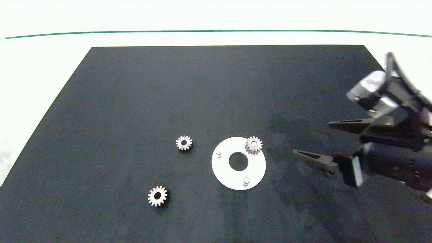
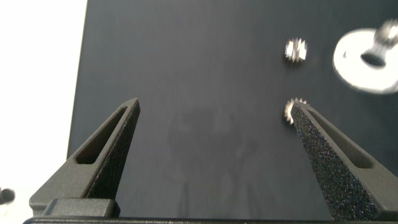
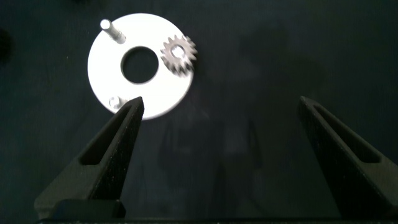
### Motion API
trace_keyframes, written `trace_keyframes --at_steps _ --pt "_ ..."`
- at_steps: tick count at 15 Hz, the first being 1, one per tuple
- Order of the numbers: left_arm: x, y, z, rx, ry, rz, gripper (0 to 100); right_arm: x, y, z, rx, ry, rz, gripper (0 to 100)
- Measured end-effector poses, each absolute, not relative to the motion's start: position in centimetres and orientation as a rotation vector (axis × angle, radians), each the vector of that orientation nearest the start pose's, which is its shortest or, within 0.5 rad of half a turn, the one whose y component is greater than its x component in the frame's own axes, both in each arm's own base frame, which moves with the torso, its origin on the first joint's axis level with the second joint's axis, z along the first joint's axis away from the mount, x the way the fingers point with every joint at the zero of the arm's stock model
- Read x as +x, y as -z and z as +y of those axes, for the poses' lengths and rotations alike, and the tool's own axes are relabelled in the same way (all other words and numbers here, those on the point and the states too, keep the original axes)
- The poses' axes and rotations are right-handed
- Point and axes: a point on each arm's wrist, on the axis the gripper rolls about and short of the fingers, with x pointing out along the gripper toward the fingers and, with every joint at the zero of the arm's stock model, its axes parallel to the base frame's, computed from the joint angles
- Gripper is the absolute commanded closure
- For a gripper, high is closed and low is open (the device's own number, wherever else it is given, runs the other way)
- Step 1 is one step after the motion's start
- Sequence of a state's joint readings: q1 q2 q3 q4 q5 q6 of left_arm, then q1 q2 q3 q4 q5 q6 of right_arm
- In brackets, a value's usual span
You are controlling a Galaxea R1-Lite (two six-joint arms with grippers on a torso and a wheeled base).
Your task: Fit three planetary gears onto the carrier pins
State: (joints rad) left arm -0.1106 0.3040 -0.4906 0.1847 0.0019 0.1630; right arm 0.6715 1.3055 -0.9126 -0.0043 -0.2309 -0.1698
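Fingers spread wide and empty on the right gripper [image 1: 312,140], which hovers just right of the white disc [image 1: 229,177]. The left gripper [image 2: 214,106] also has its fingers apart, holding nothing, off to the left, away from the loose gears. One gear [image 1: 253,145] sits on the far pin; two pins [image 1: 218,154] [image 1: 246,181] stand bare. Two gears lie flat on the mat, one [image 1: 184,142] just left of the disc, one [image 1: 157,196] nearer the front edge. Next pick looks best done across the teeth, gear kept level, bore centred over a bare pin before release.
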Motion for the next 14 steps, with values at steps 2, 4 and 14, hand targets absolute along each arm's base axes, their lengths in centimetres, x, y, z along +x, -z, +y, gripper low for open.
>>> trace_keyframes --at_steps 2,4,14 --pt "-1.9 -18.1 0.2 0.192 0.122 0.057 0 12.8 -26.0 9.0 -0.292 -0.423 0.256 0" --pt "-1.1 -17.0 0.1 0.226 0.148 0.12 0 9.6 -25.9 6.0 -0.266 -0.377 0.223 0" --pt "9.7 -19.4 -2.7 0.268 0.304 0.187 0 4.1 -33.1 1.5 -0.14 -0.233 -0.035 0"
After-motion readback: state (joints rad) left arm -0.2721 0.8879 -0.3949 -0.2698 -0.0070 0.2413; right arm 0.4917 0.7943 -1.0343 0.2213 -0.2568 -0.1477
